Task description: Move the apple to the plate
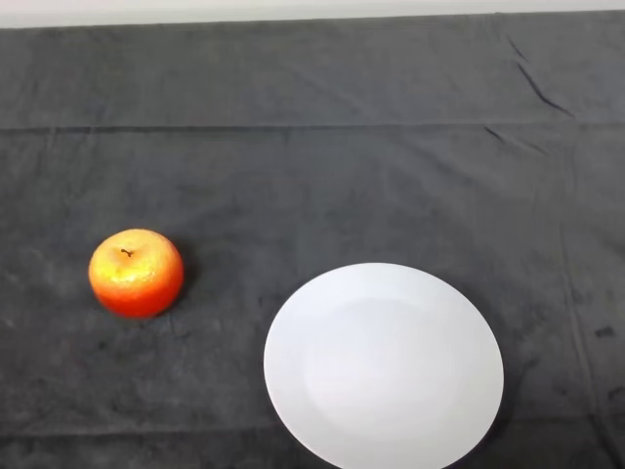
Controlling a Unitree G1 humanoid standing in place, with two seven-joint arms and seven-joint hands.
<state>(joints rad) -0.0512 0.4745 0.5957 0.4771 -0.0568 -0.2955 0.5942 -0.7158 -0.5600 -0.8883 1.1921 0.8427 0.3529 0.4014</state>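
A dark grey cloth [322,176] covers the whole table, creased near the upper right of the frame. A red and yellow apple [136,273] sits stem up on the cloth at the middle left. A round white plate [384,368] lies at the lower centre-right, well apart from the apple, with nothing on it.

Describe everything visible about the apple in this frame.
The apple is round, red-orange with a yellow patch near the top and a short dark stem in its dimple. It looks smooth and glossy. It sits upright on the dark cloth, left of the white plate and apart from it. Only the cloth touches it.
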